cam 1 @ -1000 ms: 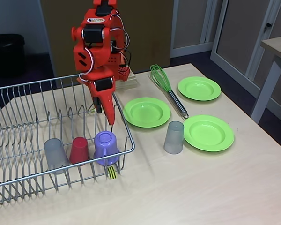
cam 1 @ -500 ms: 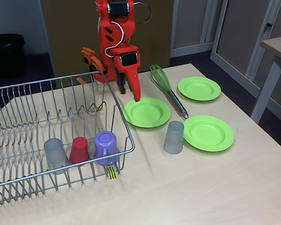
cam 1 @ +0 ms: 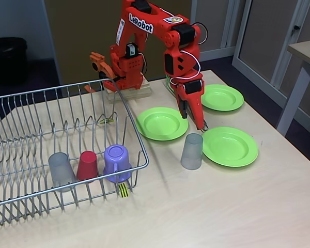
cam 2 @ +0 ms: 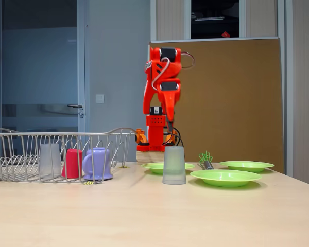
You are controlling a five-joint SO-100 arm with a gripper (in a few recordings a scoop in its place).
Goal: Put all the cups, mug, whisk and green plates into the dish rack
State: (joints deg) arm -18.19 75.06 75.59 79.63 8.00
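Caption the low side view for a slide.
Orange arm's gripper hangs above the grey cup; three cups sit in the dish rack.

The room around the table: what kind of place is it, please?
Probably an office or lab room rather than a kitchen. The orange arm is clamped at the back of a plain wooden table, a brown partition board stands behind it, and a glass-panelled door is beyond.

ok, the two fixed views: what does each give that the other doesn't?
In a fixed view, the three green plates lie spread out and the dish rack shows its striped tag. In a fixed view, the gripper hangs clear of the table's grey cup. Both show another grey cup, the red cup and the mug upturned in the rack.
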